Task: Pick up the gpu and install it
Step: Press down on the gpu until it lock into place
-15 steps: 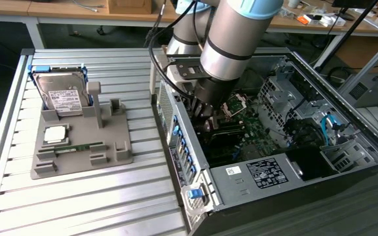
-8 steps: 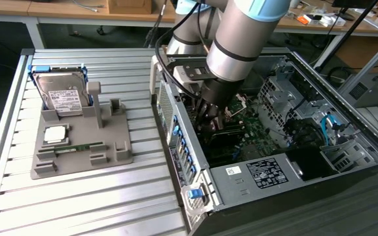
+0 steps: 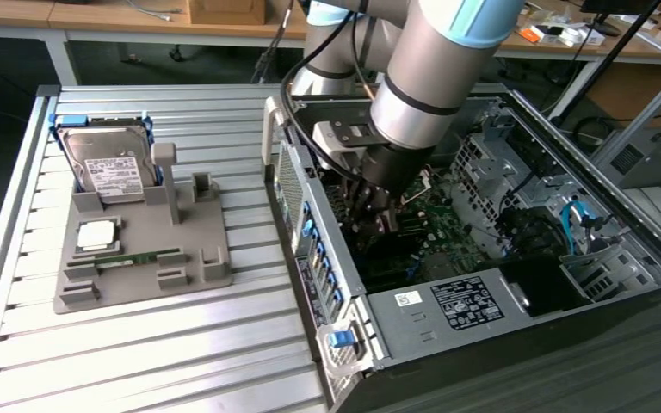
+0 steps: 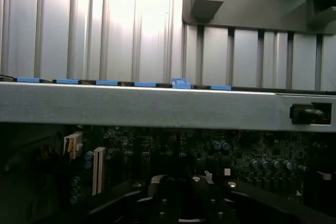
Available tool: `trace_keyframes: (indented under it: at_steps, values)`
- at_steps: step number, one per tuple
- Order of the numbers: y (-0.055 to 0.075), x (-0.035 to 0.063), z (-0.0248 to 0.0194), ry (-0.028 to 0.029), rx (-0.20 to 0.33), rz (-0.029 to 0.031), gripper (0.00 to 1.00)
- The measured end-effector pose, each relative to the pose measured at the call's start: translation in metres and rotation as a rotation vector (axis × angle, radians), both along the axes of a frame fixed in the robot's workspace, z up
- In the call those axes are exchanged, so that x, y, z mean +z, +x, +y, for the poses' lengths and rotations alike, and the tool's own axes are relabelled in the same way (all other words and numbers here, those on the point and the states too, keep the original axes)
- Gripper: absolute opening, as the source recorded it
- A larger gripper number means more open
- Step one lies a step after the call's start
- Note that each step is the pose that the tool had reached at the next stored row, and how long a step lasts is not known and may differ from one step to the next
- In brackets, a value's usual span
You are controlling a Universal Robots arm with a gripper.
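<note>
The gripper (image 3: 367,209) is down inside the open computer case (image 3: 606,249), fingers closed. Whether they hold the gpu I can't tell. It should stay square over the green board (image 3: 451,232); the parts holder (image 3: 135,267) sits at nine o'clock.

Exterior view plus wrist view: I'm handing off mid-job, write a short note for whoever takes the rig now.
Gripper: shut, lowered inside the open computer case, just above the motherboard.
GPU: cannot be made out clearly; whether it is held or seated is not visible.
Gray parts holder: hard drive upright, memory stick lying flat, both untouched.
Done: arm is at the case.
Left: confirm the card is seated.
</note>
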State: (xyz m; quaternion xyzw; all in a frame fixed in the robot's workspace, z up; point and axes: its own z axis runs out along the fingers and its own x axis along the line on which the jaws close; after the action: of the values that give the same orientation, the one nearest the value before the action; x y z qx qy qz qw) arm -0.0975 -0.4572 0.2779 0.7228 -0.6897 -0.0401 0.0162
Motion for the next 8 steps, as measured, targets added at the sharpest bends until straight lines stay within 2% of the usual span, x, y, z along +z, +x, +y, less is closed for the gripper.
trace_keyframes:
  at_steps: [8]
  values:
    - [0.0002, -0.0029, 0.0000, -0.0003, 0.000, 0.0005, 0.10]
